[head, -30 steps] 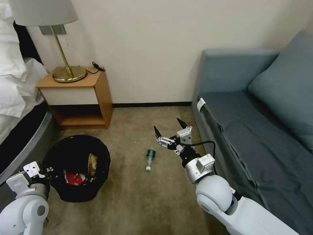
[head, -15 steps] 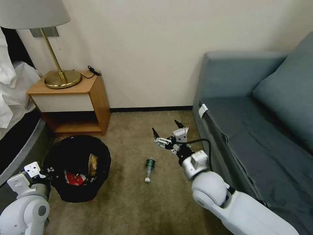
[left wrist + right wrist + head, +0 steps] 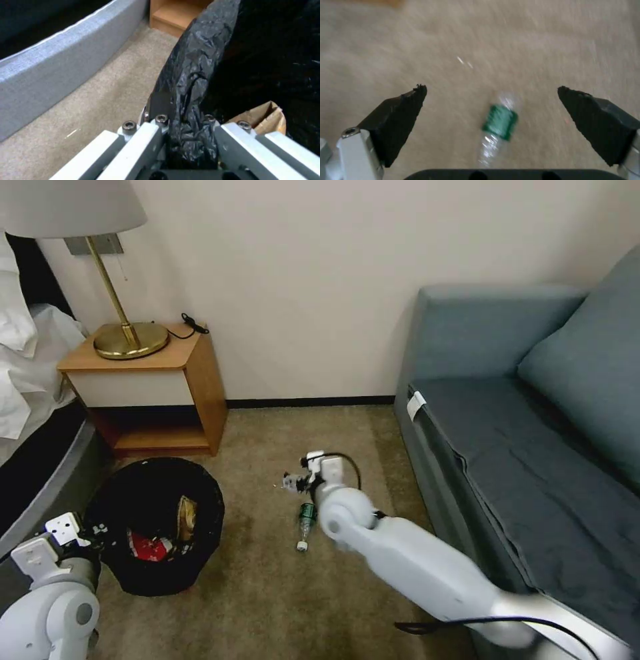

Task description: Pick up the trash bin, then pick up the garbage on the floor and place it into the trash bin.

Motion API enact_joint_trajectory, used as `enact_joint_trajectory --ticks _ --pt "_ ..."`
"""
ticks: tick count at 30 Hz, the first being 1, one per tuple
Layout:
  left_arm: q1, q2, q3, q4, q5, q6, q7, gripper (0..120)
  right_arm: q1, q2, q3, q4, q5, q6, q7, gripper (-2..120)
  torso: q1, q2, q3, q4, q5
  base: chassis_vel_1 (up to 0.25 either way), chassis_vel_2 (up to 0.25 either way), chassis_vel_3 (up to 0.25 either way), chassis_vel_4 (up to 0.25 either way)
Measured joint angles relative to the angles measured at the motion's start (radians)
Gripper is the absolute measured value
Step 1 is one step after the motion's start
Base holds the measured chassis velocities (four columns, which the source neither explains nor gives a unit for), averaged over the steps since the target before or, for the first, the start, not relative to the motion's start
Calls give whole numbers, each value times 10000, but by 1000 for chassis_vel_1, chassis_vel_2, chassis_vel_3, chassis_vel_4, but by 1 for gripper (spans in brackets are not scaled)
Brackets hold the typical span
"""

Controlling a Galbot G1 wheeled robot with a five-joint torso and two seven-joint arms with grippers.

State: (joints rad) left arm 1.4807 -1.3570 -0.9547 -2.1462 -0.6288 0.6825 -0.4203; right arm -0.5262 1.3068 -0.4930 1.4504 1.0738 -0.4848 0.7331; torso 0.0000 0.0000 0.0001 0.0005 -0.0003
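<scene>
Brown carpet is carrying the bottle (image 3: 306,517) mid-floor; the right gripper (image 3: 491,100), jaws wide, has swung down over it. Left gripper (image 3: 186,135) is clamping the trash bin (image 3: 157,527) rim.

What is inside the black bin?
Inside the bin lie a red-white packet and a gold-tan paper wrapper. Anything beneath them is hidden.

Right hand (image 3: 295,483) largely hidden behind own wrist in the head view. Small clear green-labelled bottle (image 3: 497,124) smeared by blur in the right wrist view, lower end cut by the hand's black base. Left hand (image 3: 186,140) fingertips buried in the round black bin's glossy bag liner (image 3: 193,75).
</scene>
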Motion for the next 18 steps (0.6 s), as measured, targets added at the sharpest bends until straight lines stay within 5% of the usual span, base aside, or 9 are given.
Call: enact_joint_trajectory --ticks 10,18 --pt "168 -112 -46 -136 138 -2 -2 3 64 1238 -561 -4082 -680 164 -378 100 0 -1 0 -6 1 0 0 0 0" --pt "271 -174 -101 -144 215 -49 3 3 174 1951 -686 -5277 -1149 540 -1056 100 0 0 -1 -4 1 0 0 0 0"
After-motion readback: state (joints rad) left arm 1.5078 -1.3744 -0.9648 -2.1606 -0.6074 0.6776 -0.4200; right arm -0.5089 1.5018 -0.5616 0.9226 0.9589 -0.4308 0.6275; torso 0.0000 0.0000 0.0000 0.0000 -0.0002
